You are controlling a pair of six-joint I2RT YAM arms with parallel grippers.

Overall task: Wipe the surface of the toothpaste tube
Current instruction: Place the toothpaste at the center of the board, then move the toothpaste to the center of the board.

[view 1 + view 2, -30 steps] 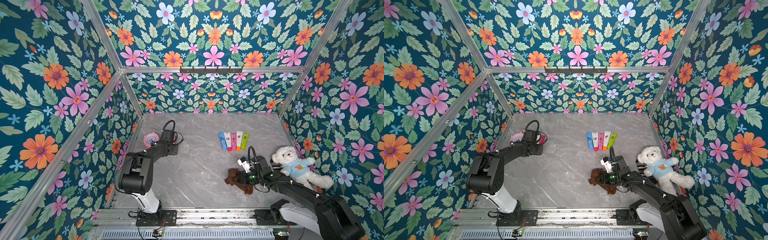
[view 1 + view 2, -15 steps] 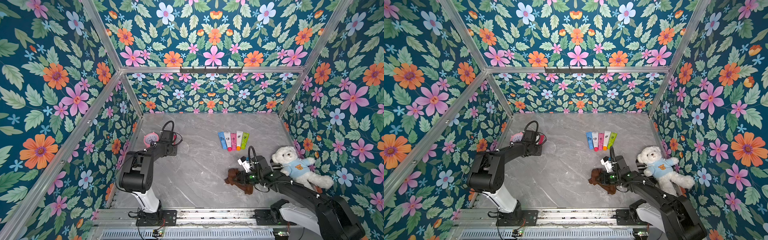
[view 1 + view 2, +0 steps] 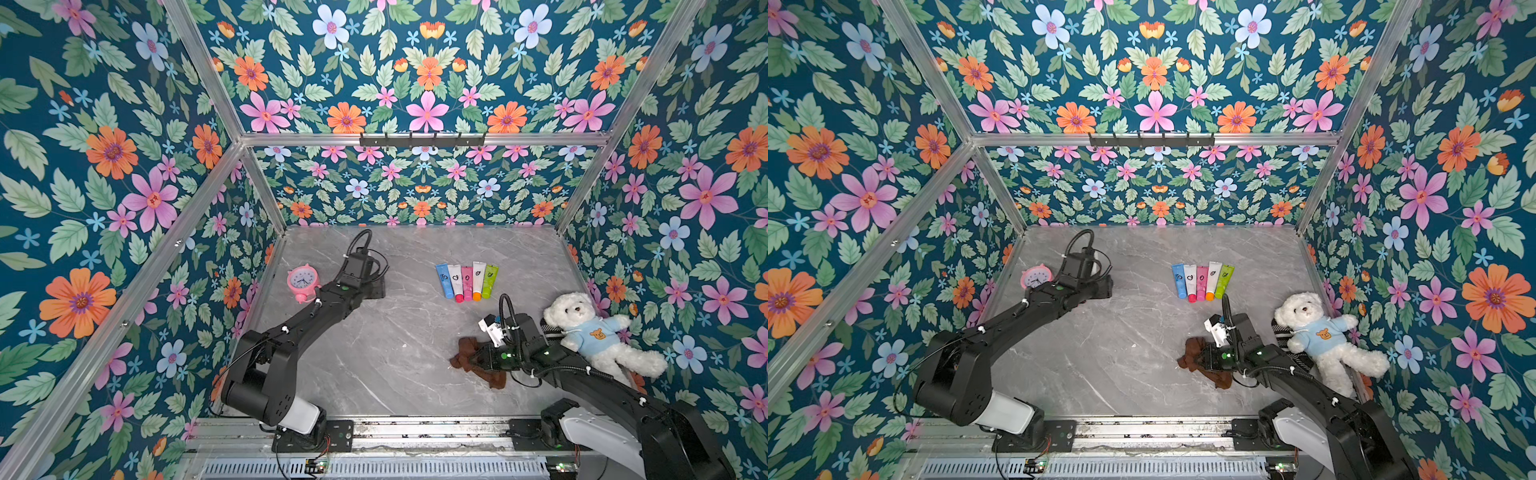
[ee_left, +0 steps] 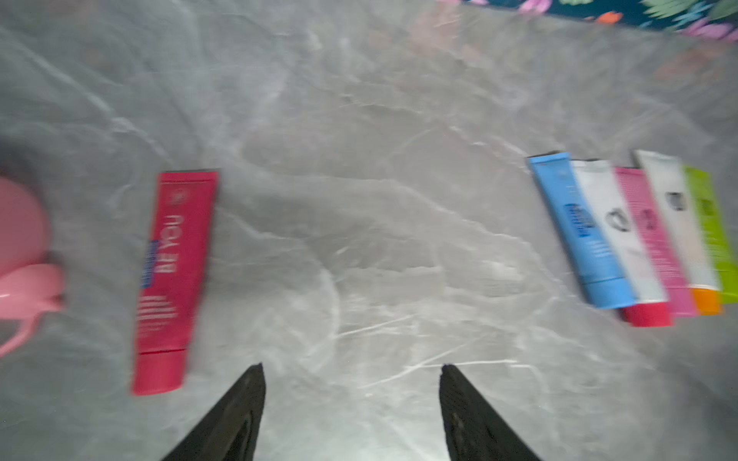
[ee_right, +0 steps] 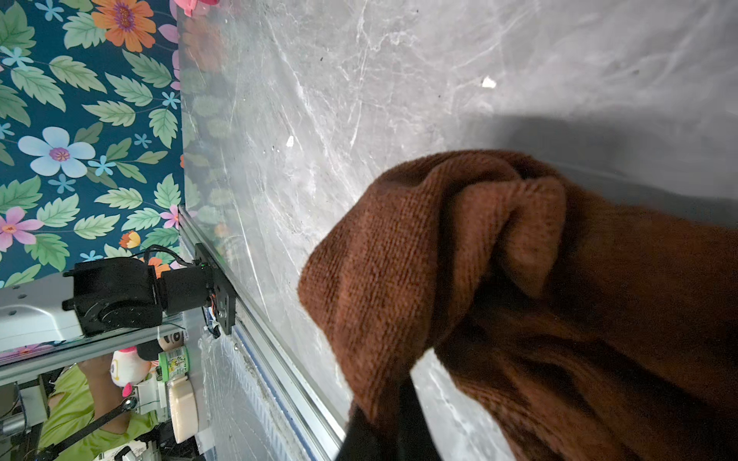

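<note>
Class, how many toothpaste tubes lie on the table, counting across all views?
6. Five lie side by side in a row. The sixth, a red tube, lies apart beside the pink clock, seen only in the left wrist view, hidden in both top views.

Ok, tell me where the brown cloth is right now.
In both top views the brown cloth lies front right on the table, pinched in the right gripper, beside the teddy bear, nearer than the tube row.

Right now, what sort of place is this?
Probably a robot test booth: floral wallpaper on an aluminium frame, left arm and right arm at a marble-look tabletop, a teddy bear prop.
</note>
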